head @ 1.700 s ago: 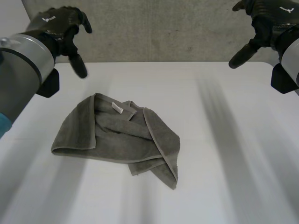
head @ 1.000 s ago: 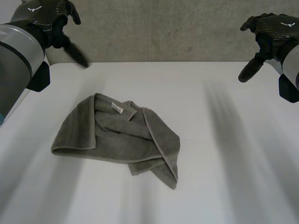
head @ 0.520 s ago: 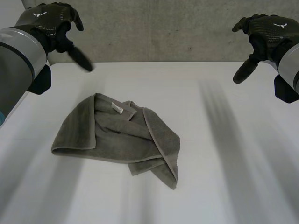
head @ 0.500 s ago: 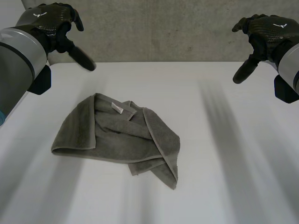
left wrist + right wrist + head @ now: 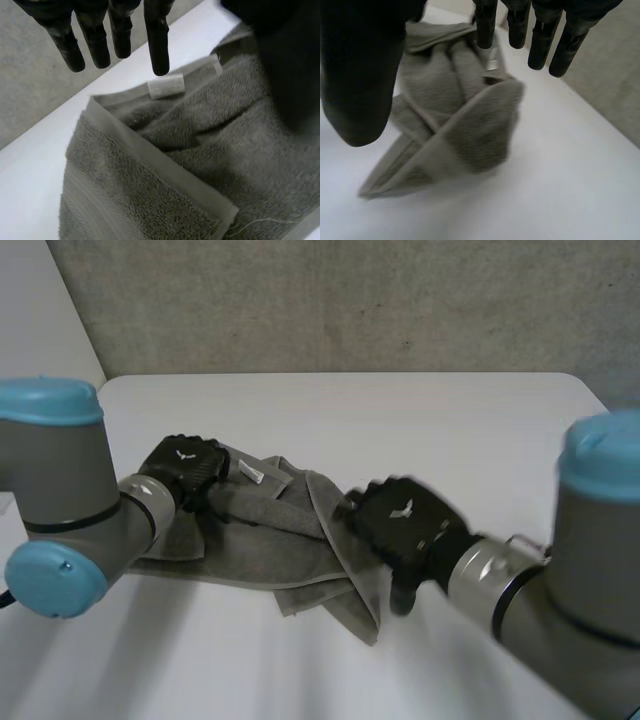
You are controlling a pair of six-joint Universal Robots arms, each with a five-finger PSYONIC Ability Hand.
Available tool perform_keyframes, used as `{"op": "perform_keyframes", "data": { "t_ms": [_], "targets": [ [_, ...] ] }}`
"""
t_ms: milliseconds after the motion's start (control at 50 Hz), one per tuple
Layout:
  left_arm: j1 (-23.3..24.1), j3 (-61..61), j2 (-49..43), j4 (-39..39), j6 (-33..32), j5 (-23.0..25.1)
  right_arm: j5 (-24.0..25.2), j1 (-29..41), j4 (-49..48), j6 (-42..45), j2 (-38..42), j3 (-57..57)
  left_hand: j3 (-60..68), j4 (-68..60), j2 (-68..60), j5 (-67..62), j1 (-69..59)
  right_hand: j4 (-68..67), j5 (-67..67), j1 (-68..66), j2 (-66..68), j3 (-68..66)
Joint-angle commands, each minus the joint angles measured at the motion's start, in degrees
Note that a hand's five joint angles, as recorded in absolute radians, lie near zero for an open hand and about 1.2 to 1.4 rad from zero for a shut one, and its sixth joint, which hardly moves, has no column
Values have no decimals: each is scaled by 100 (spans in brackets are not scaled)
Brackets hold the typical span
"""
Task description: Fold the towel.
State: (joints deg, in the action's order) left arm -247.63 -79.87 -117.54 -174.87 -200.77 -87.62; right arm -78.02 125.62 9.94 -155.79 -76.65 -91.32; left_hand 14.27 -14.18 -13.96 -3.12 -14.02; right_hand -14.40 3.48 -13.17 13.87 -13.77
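Note:
A grey towel [image 5: 270, 540] lies crumpled on the white table [image 5: 420, 420], with a small white label [image 5: 250, 472] near its far edge. My left hand [image 5: 185, 465] is low over the towel's left part, open. In the left wrist view its straight fingers [image 5: 160, 45] hang just above the label [image 5: 166, 86] and the folded towel [image 5: 190, 165]. My right hand [image 5: 405, 525] is over the towel's right edge, open. In the right wrist view the fingers [image 5: 540, 45] are straight and spread from the thumb [image 5: 360, 75], with the towel [image 5: 470, 125] bunched beneath the palm.
A rough grey wall [image 5: 350, 300] runs behind the table's far edge. Bare white table surface lies beyond the towel and to its right. Both forearms reach in low from the near side.
Both hands came down from high at the far corners to the towel, the left onto its left part and the right onto its right edge. The towel lies as before.

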Motion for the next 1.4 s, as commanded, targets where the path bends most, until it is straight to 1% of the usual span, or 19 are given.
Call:
{"op": "perform_keyframes", "data": {
  "t_ms": [20,120,160,320,400,500,600,780,920,960,1000,1040,1100,1140,1160,1200,1260,1300,1400],
  "targets": [
    [-83,15,-419,-329,-41,395,-37,393,-739,444,379,-572,-187,178,156,72,162,-191,283,-314,244,-253],
    [-92,182,-813,-565,-67,430,-64,481,-1152,567,704,-739,-187,178,156,72,162,-678,771,-802,731,-741],
    [-92,208,-910,-670,-94,430,-116,490,-1292,584,888,-774,-187,178,156,72,162,-1097,1189,-1220,1150,-1159],
    [-84,340,-1253,-821,-164,377,-143,455,-1547,593,1099,-835,-187,178,156,72,162,-1889,1981,-2012,1942,-1952],
    [-92,420,-1341,-830,-173,369,-160,419,-1724,602,1117,-862,-187,178,156,72,162,-1890,1982,-2013,1943,-1952],
    [-92,569,-1447,-812,-199,219,-169,375,-1943,602,1275,-853,-187,178,156,72,162,-1906,1999,-2029,1959,-1969],
    [-154,639,-1482,-829,-208,-70,-204,305,-2101,628,1381,-835,-187,178,156,72,162,-1890,1982,-2013,1943,-1952],
    [-303,639,-1526,-838,-410,-159,-239,208,-2365,848,1547,-844,-187,178,156,72,162,-2091,2183,-2214,2144,-2154],
    [-479,709,-1658,-847,-665,-246,-599,147,-2453,883,1565,-818,-187,178,156,72,162,-3199,3292,-3323,3252,-3262],
    [-514,736,-1675,-838,-692,-299,-635,121,-2462,883,1557,-818,-187,178,156,72,162,-3435,3527,-3558,3488,-3497],
    [-541,754,-1675,-838,-700,-343,-644,103,-2462,883,1565,-818,-187,178,156,72,162,-3605,3698,-3728,3658,-3668],
    [-575,789,-1667,-838,-700,-396,-644,85,-2471,883,1583,-800,-187,178,156,72,162,-4074,4166,-4197,4127,-4136],
    [-646,815,-1658,-830,-700,-405,-644,77,-2471,883,1618,-800,-187,178,156,72,162,-4278,4370,-4401,4331,-4341],
    [-663,815,-1640,-821,-700,-405,-653,15,-2471,883,1688,-774,-187,178,156,72,162,-4797,4889,-4920,4850,-4859],
    [-664,815,-1640,-821,-700,-405,-653,15,-2471,883,1688,-774,-187,178,156,72,162,-4800,4892,-4923,4853,-4862],
    [-725,815,-1605,-821,-700,-413,-653,-37,-2471,875,1732,-756,-187,178,156,72,162,-5553,5645,-5676,5606,-5615],
    [-786,815,-1544,-812,-700,-431,-653,-82,-2471,875,1732,-747,-187,178,156,72,162,-5910,6002,-6033,5963,-5972],
    [-813,806,-1491,-803,-692,-440,-653,-178,-2462,857,1732,-721,-187,178,156,72,162,-6558,6650,-6681,6611,-6621],
    [-892,780,-1316,-803,-683,-440,-644,-388,-2453,839,1715,-712,-187,178,156,72,162,-6560,6652,-6683,6613,-6623]
  ]
}}
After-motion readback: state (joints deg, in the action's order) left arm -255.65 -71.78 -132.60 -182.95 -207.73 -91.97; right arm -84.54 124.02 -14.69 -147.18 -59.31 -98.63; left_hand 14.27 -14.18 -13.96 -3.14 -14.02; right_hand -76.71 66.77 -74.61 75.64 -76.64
